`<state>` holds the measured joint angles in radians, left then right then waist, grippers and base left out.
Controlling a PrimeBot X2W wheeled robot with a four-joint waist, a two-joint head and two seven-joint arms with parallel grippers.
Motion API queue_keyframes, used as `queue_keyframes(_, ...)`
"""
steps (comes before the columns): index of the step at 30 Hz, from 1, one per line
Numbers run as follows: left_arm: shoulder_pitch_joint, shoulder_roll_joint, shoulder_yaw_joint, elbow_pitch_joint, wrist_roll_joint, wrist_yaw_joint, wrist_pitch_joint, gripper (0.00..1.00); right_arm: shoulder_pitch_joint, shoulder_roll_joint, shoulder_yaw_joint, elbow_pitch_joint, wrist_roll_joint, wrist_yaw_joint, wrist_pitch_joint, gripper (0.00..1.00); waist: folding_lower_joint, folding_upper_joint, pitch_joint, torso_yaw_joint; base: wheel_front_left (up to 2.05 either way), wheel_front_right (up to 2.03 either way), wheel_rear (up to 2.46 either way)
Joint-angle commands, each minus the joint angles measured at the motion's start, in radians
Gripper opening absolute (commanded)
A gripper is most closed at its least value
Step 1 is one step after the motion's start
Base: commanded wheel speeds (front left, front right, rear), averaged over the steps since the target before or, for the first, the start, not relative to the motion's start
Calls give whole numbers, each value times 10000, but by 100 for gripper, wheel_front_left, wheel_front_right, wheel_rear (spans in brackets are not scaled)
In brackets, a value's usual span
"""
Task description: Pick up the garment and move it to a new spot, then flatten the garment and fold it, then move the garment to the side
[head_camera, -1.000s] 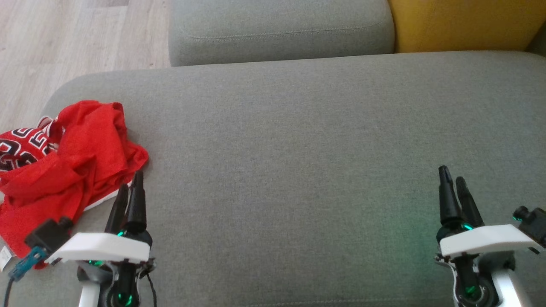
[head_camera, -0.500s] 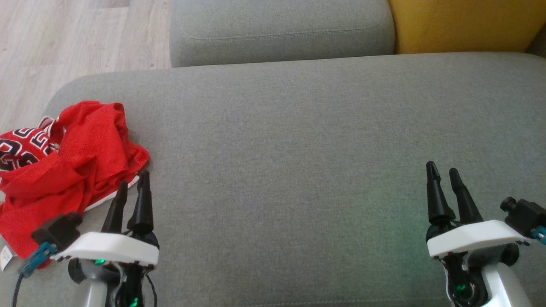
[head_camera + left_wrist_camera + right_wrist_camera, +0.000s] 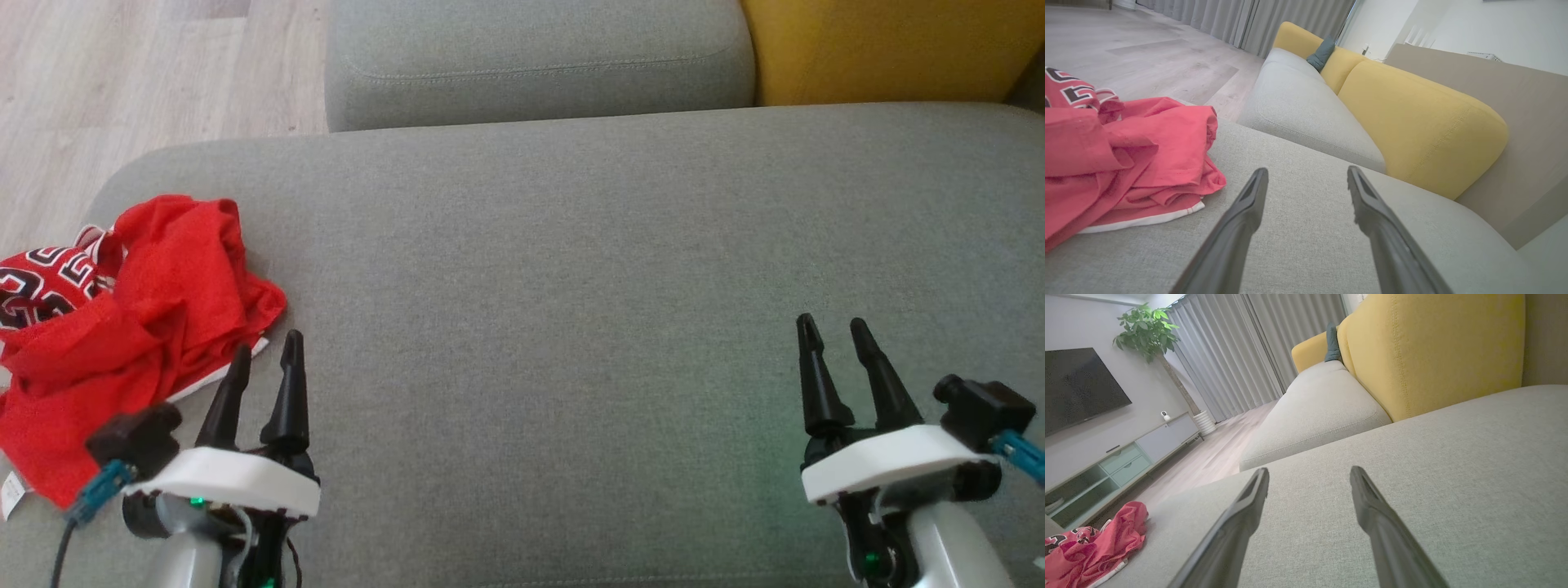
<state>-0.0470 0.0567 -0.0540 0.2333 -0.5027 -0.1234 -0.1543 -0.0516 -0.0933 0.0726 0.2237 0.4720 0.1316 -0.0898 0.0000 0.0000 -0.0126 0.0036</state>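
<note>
Red garment (image 3: 139,327) w/ black-white lettering; grey cushion (image 3: 571,286).

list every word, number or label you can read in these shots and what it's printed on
No text reads in full.
On the red garment: black block characters outlined in white on its crumpled left part, folded over and cut off at the picture's edge; not legible.
On the white tag at the garment's near edge: too small to read.
On the grey sofa seat: no lettering.
</note>
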Motion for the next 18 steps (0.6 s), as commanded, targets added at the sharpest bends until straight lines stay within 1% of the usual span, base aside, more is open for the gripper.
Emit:
queue_keyframes(1, -404, 161, 161, -284, 396, -51, -151, 100, -440, -162, 234, -279, -379, -7, -183, 100, 0, 0, -1, 4, 0, 0, 0)
queue_keyframes(18, -347, 160, 56, -31, 2398, -63, -648, 100, -465, -123, 454, -98, -2262, -8, -493, 100, 0, 0, -5, 4, 0, 0, 0)
